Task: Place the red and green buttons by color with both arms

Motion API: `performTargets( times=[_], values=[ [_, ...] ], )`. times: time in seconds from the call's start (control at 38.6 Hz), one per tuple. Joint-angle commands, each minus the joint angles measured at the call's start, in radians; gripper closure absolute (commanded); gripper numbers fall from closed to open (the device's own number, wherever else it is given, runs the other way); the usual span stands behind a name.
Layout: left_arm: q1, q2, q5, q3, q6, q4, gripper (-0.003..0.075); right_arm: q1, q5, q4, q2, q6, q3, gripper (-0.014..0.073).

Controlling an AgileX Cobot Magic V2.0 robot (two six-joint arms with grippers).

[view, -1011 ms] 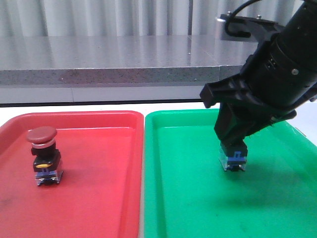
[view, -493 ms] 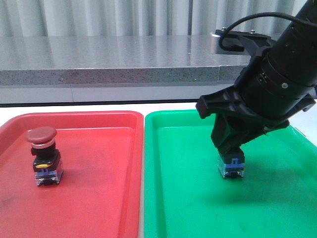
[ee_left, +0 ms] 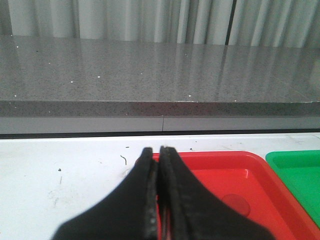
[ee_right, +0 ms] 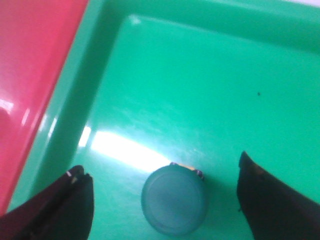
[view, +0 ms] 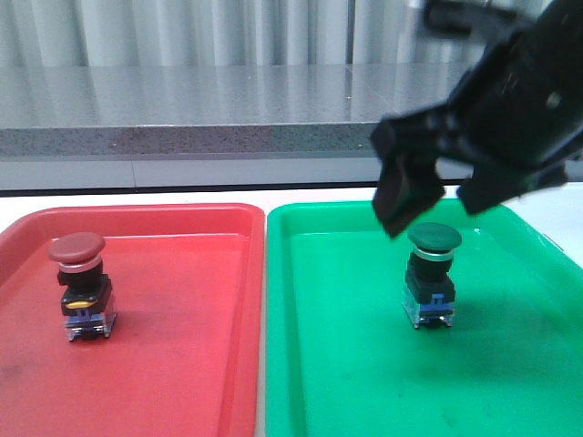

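Right gripper point(view: 444, 202) risen off green button point(view: 432, 275), jaws apart, left gripper point(ee_left: 158, 165) jaws together, no legible writing.

The right arm enters the front view from about 1 o'clock, a thick black body slanting down toward the centre. Its right end effector point(view: 446, 196) hangs with both fingers spread wide apart, gripping nothing; the fingertips point(view: 401, 202) are blurred. In the right wrist view the two dark fingers point(ee_right: 62, 210) sit far apart at 7 and 4 o'clock. The left arm cannot be seen in the front view. In its wrist view the left end effector point(ee_left: 158, 152) has its fingers pressed together, nothing between them.
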Motion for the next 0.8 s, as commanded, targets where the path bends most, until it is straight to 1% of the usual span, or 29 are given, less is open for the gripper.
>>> performTargets(
  times=[0.0, 0.05, 0.08, 0.13, 0.18, 0.21, 0.29, 0.31, 0.39, 0.49, 0.62, 0.78],
  values=[
    [0.003, 0.011, -0.082, -0.026, -0.010, -0.006, 0.0740, -0.007, -0.050, 0.000, -0.107, -0.004, -0.025, -0.0001],
    [0.003, 0.011, -0.082, -0.026, -0.010, -0.006, 0.0740, -0.018, -0.050, 0.000, -0.137, -0.003, -0.025, 0.0041],
    [0.003, 0.011, -0.082, -0.026, -0.010, -0.006, 0.0740, -0.025, -0.049, 0.000, -0.153, -0.003, -0.025, 0.0078],
    [0.003, 0.011, -0.082, -0.026, -0.010, -0.006, 0.0740, -0.042, -0.049, 0.000, -0.179, -0.003, -0.025, 0.0169],
    [0.003, 0.011, -0.082, -0.026, -0.010, -0.006, 0.0740, -0.062, -0.049, 0.000, -0.204, -0.003, -0.025, 0.0281],
    [0.003, 0.011, -0.082, -0.026, -0.010, -0.006, 0.0740, -0.076, -0.049, -0.001, -0.219, -0.003, -0.025, 0.0363],
    [0.003, 0.011, -0.082, -0.026, -0.010, -0.006, 0.0740, -0.114, -0.042, -0.021, -0.262, -0.006, -0.025, 0.0510],
    [0.003, 0.011, -0.082, -0.026, -0.010, -0.006, 0.0740, -0.128, -0.035, -0.035, -0.279, -0.006, -0.025, 0.0571],
    [0.003, 0.011, -0.082, -0.026, -0.010, -0.006, 0.0740, -0.164, -0.016, -0.078, -0.331, -0.006, -0.023, 0.0668],
    [0.003, 0.011, -0.082, -0.026, -0.010, -0.006, 0.0740, -0.204, 0.023, -0.141, -0.414, -0.006, -0.019, 0.0662],
    [0.003, 0.011, -0.082, -0.026, -0.010, -0.006, 0.0740, -0.230, 0.052, -0.178, -0.535, -0.006, 0.018, 0.0662],
    [0.003, 0.011, -0.082, -0.026, -0.010, -0.006, 0.0740, -0.232, 0.031, -0.186, -0.718, -0.006, 0.159, 0.0662]
  ],
)
